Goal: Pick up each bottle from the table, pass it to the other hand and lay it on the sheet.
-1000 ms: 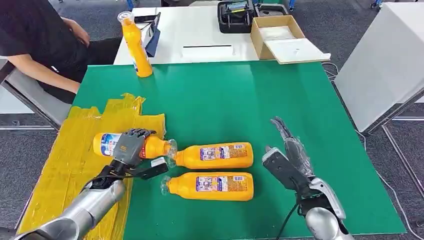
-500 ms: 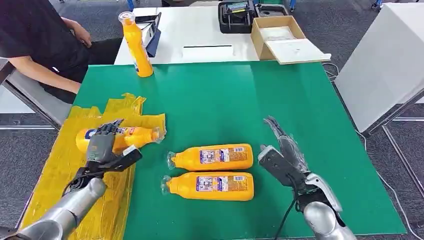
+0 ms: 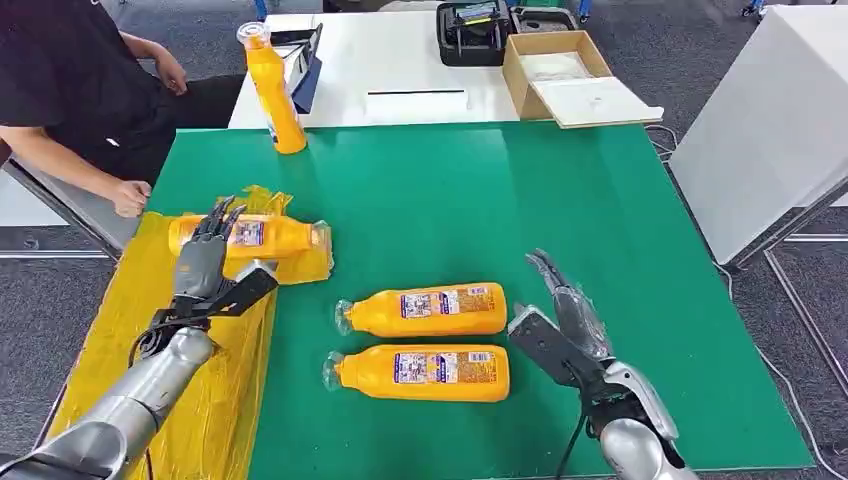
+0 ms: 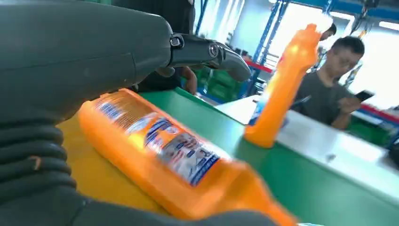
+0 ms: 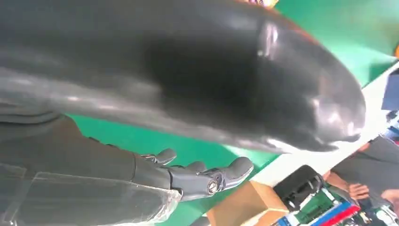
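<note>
One orange bottle [image 3: 262, 236] [image 4: 160, 150] lies on its side on the yellow sheet [image 3: 110, 340], cap toward the green table. My left hand [image 3: 205, 268] sits just in front of it with fingers [image 4: 207, 51] spread, holding nothing; its fingertips overlap the bottle's base end. Two more orange bottles [image 3: 425, 311] [image 3: 420, 371] lie side by side on the green table [image 3: 500, 200]. My right hand [image 3: 560, 325] hovers open to their right, fingers [image 5: 202, 178] stretched out. A fourth bottle [image 3: 272, 90] [image 4: 282, 89] stands upright at the table's far left edge.
A person [image 3: 70, 90] sits at the far left, one hand [image 3: 130, 197] near the sheet's corner. Behind the green table a white table [image 3: 400, 60] carries a cardboard box [image 3: 560, 75] and a black case [image 3: 470, 35]. Another person [image 4: 339, 89] sits beyond the upright bottle.
My left hand carried its bottle from the sheet's edge farther onto the sheet, set it down and spread its fingers. My right hand sank slightly toward me. The seated person's hand moved near the sheet.
</note>
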Robot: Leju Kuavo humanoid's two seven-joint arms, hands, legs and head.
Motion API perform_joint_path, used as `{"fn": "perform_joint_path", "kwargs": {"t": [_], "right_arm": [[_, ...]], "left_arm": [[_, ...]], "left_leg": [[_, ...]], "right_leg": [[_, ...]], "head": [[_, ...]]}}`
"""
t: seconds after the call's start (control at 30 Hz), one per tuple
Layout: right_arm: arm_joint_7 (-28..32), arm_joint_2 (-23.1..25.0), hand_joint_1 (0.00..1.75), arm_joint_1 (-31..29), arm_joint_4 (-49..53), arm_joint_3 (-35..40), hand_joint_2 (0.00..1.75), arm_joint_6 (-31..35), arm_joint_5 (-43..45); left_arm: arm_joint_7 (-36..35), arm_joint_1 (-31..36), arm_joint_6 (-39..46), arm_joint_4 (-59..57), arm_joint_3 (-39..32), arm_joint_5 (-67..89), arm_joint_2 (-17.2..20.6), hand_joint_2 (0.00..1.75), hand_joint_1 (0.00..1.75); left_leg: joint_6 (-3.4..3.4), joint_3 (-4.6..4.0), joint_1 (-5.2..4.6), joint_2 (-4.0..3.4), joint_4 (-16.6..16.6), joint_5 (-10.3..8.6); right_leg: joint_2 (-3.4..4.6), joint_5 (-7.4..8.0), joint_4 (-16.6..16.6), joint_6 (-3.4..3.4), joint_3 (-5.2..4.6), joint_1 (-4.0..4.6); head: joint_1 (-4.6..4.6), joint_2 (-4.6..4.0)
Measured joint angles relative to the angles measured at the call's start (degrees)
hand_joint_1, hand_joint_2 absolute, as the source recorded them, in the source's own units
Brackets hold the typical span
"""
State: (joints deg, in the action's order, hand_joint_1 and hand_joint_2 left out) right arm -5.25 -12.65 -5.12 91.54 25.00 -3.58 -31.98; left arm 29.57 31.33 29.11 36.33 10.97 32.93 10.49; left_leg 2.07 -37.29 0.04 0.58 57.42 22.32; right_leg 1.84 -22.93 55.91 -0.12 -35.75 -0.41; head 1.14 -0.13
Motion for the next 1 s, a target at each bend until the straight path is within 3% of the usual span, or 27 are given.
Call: {"fn": "perform_joint_path", "kwargs": {"t": [0.2, 0.5, 0.63, 1.0], "right_arm": [[0.44, 0.76, 0.0, -0.04, -0.24, 0.0, 0.0, -0.07, -0.39], [2.23, 0.81, 0.0, 1.58, 0.48, -1.31, 0.0, -0.52, -1.64], [2.54, 1.97, 0.0, 3.04, 1.25, -0.68, 0.0, 1.51, -4.26], [4.13, 3.78, 0.0, 6.75, 5.05, 3.08, 0.0, 4.65, -7.48]], "left_arm": [[0.48, -2.9, -3.64, 7.17, -1.85, -4.6, -0.2, 0.0, 0.0], [-1.18, -12.61, -19.54, 30.49, -9.29, -30.07, 0.64, 0.0, 0.0], [2.21, -15.68, -19.73, 36.43, -11.89, -31.25, 1.6, 0.0, 0.0], [2.31, -21.97, -20.15, 42.55, -12.02, -31.18, 1.68, 0.0, 0.0]], "left_leg": [[0.0, 0.01, 0.02, -0.01, -0.01, 0.0], [-0.01, -0.09, 0.02, -0.05, -0.02, 0.01], [-0.01, -0.08, 0.02, -0.04, -0.03, 0.02], [-0.01, -0.1, 0.01, -0.02, -0.04, 0.03]], "right_leg": [[0.0, 0.0, 0.0, 0.0, 0.0, 0.02], [0.04, -0.02, 0.0, -0.02, -0.12, 0.03], [0.04, -0.02, 0.0, -0.02, -0.12, 0.03], [0.01, -0.04, 0.0, -0.03, -0.12, 0.03]], "head": [[0.02, 0.0], [0.0, 0.0], [0.0, 0.0], [-0.02, 0.0]]}}
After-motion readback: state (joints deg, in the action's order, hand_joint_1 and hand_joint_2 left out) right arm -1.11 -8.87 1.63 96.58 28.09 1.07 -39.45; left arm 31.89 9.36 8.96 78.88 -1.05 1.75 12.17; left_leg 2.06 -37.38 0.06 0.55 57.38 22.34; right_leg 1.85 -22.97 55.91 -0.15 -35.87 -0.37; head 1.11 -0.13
